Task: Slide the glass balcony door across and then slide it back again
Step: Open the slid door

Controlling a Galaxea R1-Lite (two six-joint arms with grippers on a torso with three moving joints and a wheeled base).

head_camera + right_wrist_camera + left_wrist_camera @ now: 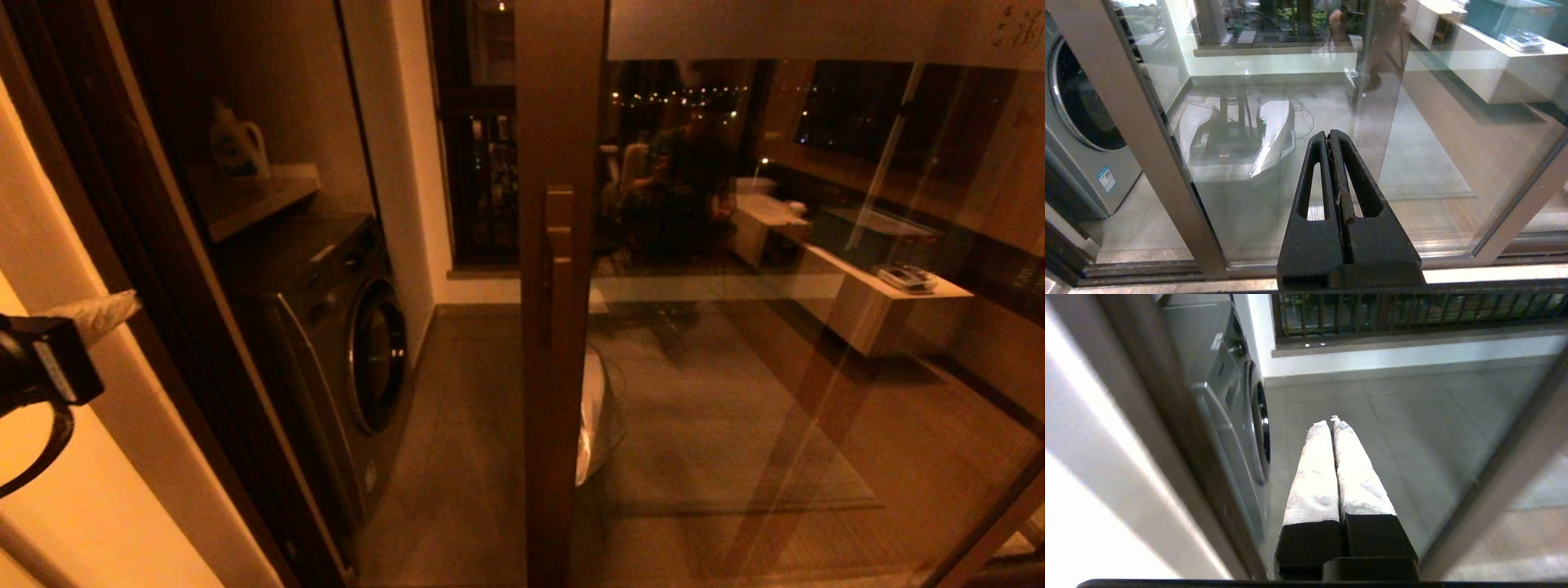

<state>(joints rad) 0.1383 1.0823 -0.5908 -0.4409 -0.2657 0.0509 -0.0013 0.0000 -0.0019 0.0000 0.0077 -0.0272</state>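
The left gripper (1331, 424), wrapped in white, is pressed together and holds nothing, left of the brown-framed glass balcony door (563, 327). The black right gripper (1329, 136) is pressed together too, facing the door's glass. A grey washing machine (343, 343) stands on the tiled floor (1392, 416) past the door.

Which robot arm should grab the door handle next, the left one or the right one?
Probably the left. The left end effector shows in the head view, shut, left of the glass balcony door and its handle. The right end effector, shut, faces the glass.
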